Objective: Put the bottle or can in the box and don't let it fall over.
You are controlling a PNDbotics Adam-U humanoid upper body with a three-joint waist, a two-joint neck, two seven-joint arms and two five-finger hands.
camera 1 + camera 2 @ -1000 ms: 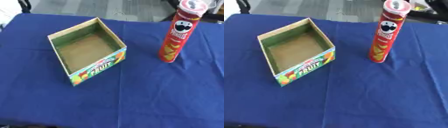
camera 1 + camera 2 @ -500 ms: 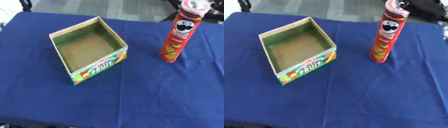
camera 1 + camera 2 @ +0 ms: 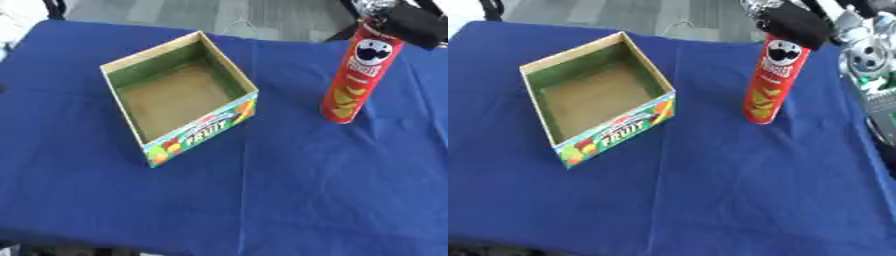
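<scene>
At the upright can's (image 3: 770,80) top, right hand (image 3: 794,24), grasp seemingly unclear.

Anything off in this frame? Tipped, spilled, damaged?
Nothing stands out. The red can stands upright on the blue cloth, apart from the open, empty box. The right hand is at the can's top.

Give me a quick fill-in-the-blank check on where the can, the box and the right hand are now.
1. The red can stands ____ on the blue cloth.
2. The fruit box holds ____.
3. The right hand is at the can's ____ end.
4. The can is on the box's ____ side.

Missing words: upright; nothing; top; right
</scene>
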